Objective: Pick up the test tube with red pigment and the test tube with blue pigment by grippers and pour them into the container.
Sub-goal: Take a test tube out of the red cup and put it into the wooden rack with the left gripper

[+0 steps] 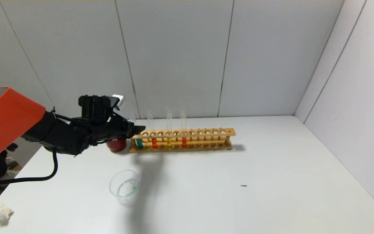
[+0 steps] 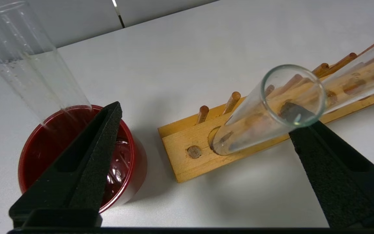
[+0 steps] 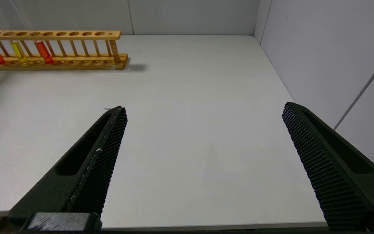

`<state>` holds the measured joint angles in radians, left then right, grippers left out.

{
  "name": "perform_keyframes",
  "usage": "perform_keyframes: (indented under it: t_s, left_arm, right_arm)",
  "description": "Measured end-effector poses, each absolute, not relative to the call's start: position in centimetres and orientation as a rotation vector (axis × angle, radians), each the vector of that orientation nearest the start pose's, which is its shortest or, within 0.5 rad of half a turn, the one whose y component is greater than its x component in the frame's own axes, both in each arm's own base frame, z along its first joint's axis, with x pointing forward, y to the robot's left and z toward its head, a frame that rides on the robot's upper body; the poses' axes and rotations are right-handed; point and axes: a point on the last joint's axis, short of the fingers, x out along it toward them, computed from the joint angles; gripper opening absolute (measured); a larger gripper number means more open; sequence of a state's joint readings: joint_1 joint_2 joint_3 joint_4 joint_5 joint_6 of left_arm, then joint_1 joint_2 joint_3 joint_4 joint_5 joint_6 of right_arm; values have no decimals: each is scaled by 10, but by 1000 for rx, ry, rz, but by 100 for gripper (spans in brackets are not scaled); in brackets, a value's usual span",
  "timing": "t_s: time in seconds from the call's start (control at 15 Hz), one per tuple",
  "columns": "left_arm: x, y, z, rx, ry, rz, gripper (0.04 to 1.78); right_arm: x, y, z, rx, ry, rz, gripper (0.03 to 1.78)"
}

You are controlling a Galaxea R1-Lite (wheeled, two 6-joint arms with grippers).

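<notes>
Both sets of jaws are standing wide open as I'm watching. I'm seeing the right gripper [image 3: 203,112] hanging over bare table [image 1: 271,182] well to the right of the rack [image 1: 182,140], gripping nothing. Nearest me, the dish [image 1: 125,187] is sitting on the table in front of the rack's left end, with a crumpled tissue [image 1: 0,213] lying at the near left corner. Farther back, I'm holding the left gripper [image 2: 206,117] at the rack's left end, its fingers straddling the blue tube [image 1: 139,142] in the end slot without closing on it; one finger is hanging over the red cup [image 2: 76,156] just beside the rack. Along the rack, a red tube [image 1: 154,142], a yellow tube [image 1: 169,140] and a second red tube [image 1: 184,140] are standing upright.
</notes>
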<state>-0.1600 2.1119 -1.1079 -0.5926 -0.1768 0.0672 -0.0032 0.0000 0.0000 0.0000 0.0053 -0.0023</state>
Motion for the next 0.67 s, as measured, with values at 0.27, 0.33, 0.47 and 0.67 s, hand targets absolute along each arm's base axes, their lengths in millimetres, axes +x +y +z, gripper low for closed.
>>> perform_keyframes:
  t_s: [0.27, 0.33, 0.47, 0.67]
  left_arm:
    - [404, -75, 103, 65, 411, -360, 135]
    - [405, -76, 102, 65, 412, -362, 120]
    - [405, -79, 101, 64, 416, -367, 80]
    - [405, -80, 99, 65, 420, -370, 35]
  right_arm:
    - [-23, 0, 75, -3, 0, 3, 175]
    - [-23, 0, 75, -3, 0, 3, 175]
    - [-23, 0, 75, -3, 0, 2, 175]
    - [-23, 0, 75, -3, 0, 2, 175]
